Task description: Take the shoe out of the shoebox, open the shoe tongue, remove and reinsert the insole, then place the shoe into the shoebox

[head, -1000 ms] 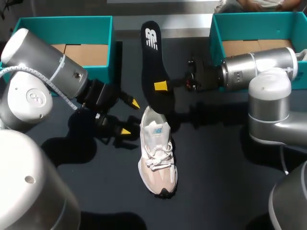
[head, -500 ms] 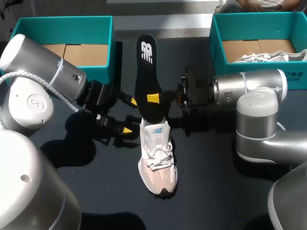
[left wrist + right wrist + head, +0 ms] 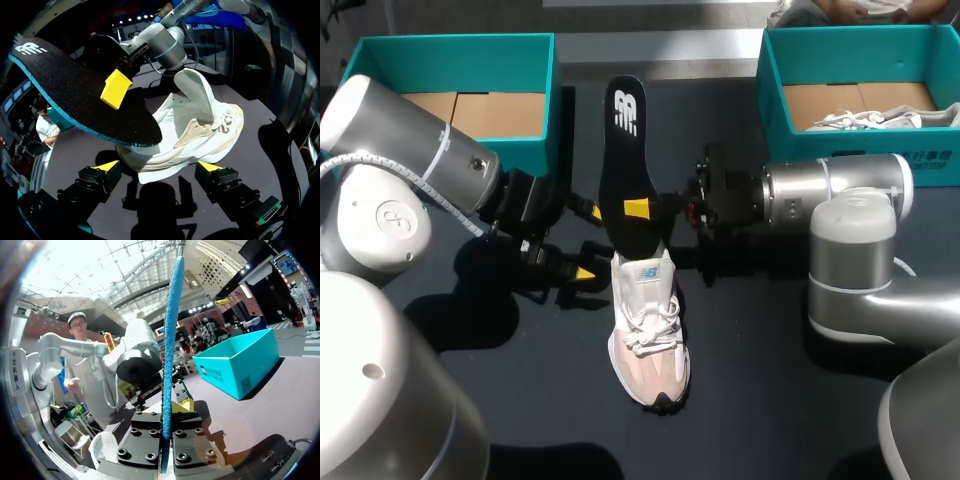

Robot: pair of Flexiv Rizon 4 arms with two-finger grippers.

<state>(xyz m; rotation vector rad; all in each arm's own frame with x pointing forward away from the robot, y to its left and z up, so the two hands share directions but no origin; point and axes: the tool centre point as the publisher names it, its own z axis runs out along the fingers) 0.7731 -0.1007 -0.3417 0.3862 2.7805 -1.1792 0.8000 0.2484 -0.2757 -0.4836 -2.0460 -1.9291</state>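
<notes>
My right jaws are clamped on the black, teal-edged foam insole (image 3: 623, 160), angling its end over the white-and-pink lace-up sneaker (image 3: 648, 320) on the dark surface (image 3: 770, 390), likely for reinsertion, while my left jaws stand apart beside the collar to steady it.

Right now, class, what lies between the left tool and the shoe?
Nothing but a short strip of bare table, shown in the head view; the open left tool sits beside the shoe. The right tool holds the insole over its heel.
</notes>
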